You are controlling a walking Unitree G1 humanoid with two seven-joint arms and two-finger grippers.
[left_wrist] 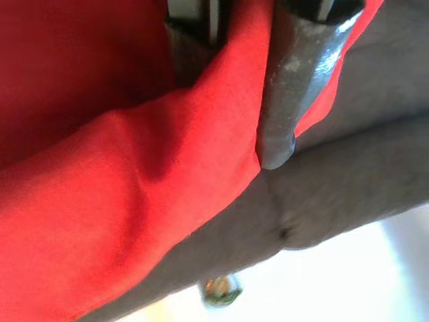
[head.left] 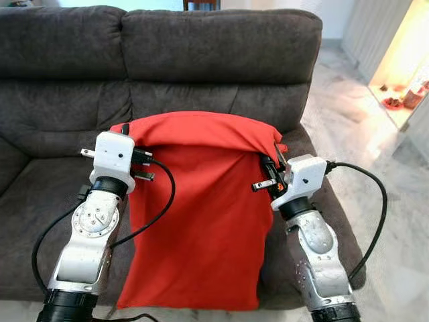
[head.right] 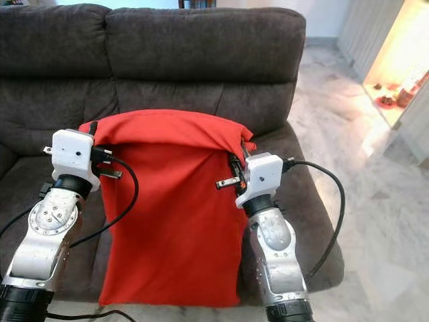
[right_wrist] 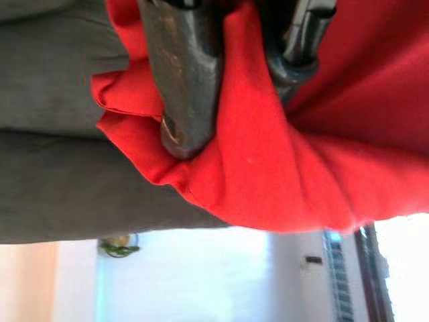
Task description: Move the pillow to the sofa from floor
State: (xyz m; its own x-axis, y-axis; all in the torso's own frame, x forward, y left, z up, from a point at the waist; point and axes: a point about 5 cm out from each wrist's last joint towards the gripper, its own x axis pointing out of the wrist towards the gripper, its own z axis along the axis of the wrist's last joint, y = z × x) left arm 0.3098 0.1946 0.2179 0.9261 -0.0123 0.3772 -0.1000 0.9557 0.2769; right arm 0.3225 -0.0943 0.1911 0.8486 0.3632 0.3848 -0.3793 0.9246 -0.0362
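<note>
Pillow (head.left: 201, 228), red, hangs mid-frame against the grey sofa (head.left: 214, 60). Left gripper (left_wrist: 231, 87) pinches its upper left corner, and right gripper (right_wrist: 234, 87) clamps its upper right corner.

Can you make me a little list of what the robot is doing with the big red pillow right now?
Thing held: large red fabric pillow
Where it is: held up in front of the dark grey fabric sofa, its top edge in both grippers and its lower end hanging down
Left gripper: shut on the pillow's upper left corner
Right gripper: shut on the pillow's upper right corner
Floor: pale marble tiled floor to the robot's right
Task state: pillow not yet on the sofa, both grippers not yet released
</note>
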